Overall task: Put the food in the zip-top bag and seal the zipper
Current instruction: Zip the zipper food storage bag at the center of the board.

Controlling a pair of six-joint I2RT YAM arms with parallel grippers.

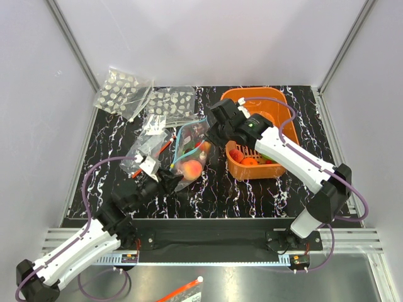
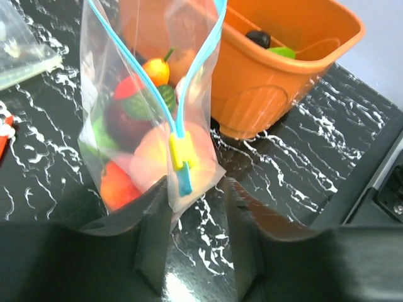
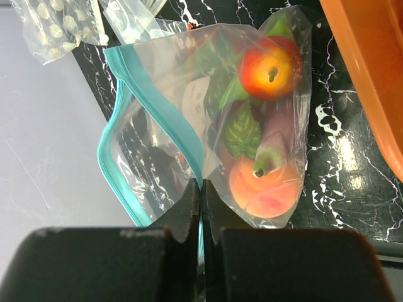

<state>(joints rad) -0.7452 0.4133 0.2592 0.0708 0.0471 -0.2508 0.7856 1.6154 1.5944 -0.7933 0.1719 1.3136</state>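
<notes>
Top view with 2 wrist views, read from left to right. At far left, 2 clear dotted packets [image 1: 119, 91] lie on the black marbled bench [image 1: 252, 195], with a clear red-strip bag [image 1: 148, 150] just below them. Next we meet the left fingers [image 2: 148, 233]: they stand narrowly apart, flanking the near corner of the zip-top bag [image 1: 187, 148] without clamping it. We see a gap on the right side of that corner. A yellow slider [image 2: 182, 153] sits on this corner, and the 2 halves of the teal-blue zipper [image 2: 141, 72] part above it, so the mouth stands open. The bag lies at the bench's centre, held up off the surface, and carries the food [image 2: 157, 154] – peach-orange, red, dark plum and green pieces. At its far end the right fingers [image 3: 182, 214] are pressed together on the bag's edge, the zipper strip running between them. At right, just beside the bag, stands an orange basket [image 1: 277, 107] – a few more toy pieces [image 1: 250, 161] lie inside.
</notes>
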